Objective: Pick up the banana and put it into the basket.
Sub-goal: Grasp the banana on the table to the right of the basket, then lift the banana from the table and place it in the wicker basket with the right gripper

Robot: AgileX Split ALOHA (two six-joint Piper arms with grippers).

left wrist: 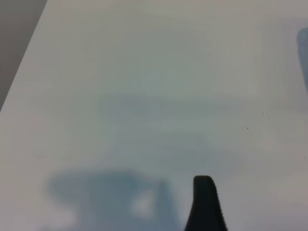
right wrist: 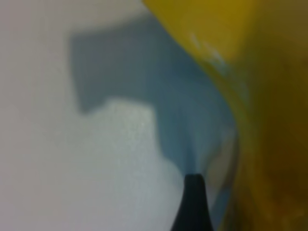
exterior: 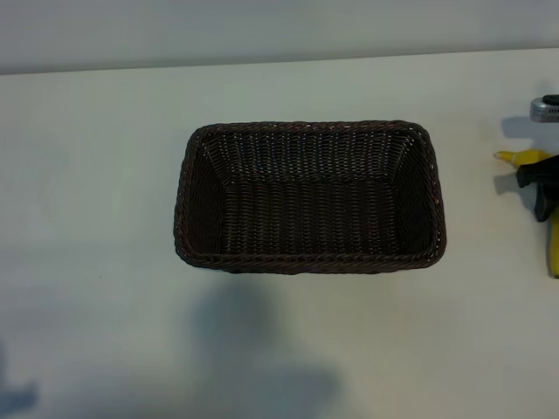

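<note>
Lying at the right edge of the table (exterior: 96, 175), well apart from the basket (exterior: 307, 257), the banana (exterior: 524, 157) is partly covered by the right gripper (exterior: 541, 183), which is held spread directly over it so the fingers can straddle the fruit. The basket is seen empty mid-table. The left gripper (left wrist: 204, 202), also spread, is parked over bare table.

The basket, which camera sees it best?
The exterior view: it shows the whole basket from above, with nothing inside it. The left wrist view shows only bare table, and the right wrist view only the banana up close. Neither shows the basket.
</note>
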